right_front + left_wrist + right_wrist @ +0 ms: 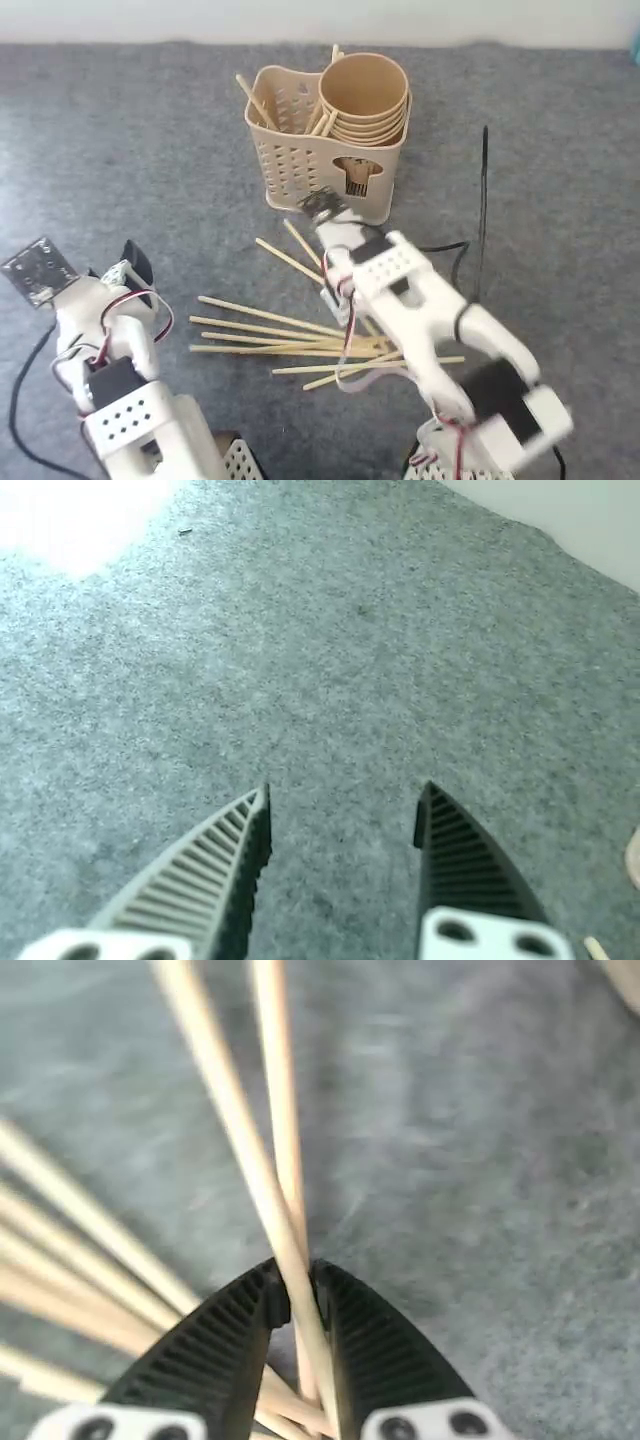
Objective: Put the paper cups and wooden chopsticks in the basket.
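- Currently the right hand [300, 1295] is pinching one chopstick [232, 1125] between its fingertips. The stick runs out ahead of the hand, past the tips, low over the grey surface [480, 1160].
- Also a second chopstick [275, 1070] crosses right beside the pinched one at the tips; can't tell if it's in the grip too.
- Most of the loose chopsticks [262, 332] lie fanned flat on the surface, from under the right hand out toward the left arm. Several overlap and some run under the right arm.
- Just ahead of the right hand, the basket [300, 165] stands upright, near the hand but not touching it.
- Inside it the paper cups [365, 95] are nested in one stack, open end up, in the compartment on the right arm's side.
- Next to the cups, a few leaning chopsticks [262, 105] stand in the other compartment, tips poking above the rim.
- Over on the other side the left hand [345, 795] is partly open, with bare surface showing between its fingers. It's well apart from the basket and off to the side of the pile.
- On the right arm's outer side a black cable [484, 200] lies on the surface.
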